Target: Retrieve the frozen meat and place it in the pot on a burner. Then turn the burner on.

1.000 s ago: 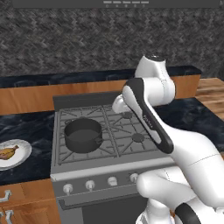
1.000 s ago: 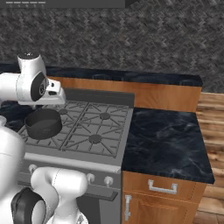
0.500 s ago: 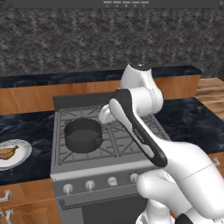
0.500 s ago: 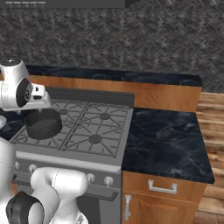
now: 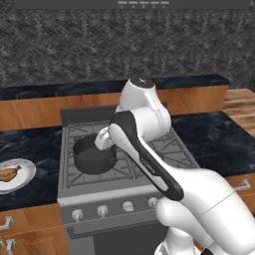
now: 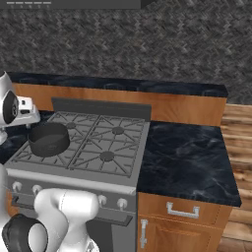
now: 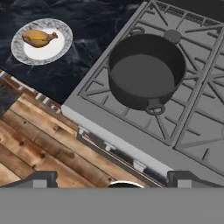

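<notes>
Dark grey, the pot (image 7: 146, 72) sits empty on the front left grate of the stove (image 5: 124, 187), over a burner (image 7: 174, 36) fully hidden beneath it. Orange-brown meat (image 7: 38, 37) lies on a white plate (image 7: 26, 51) on the black bench (image 5: 30, 144) left of the stove, well apart from the pot. Fingers (image 7: 187, 178) stand wide apart, holding nothing, above the stove's front edge.
</notes>
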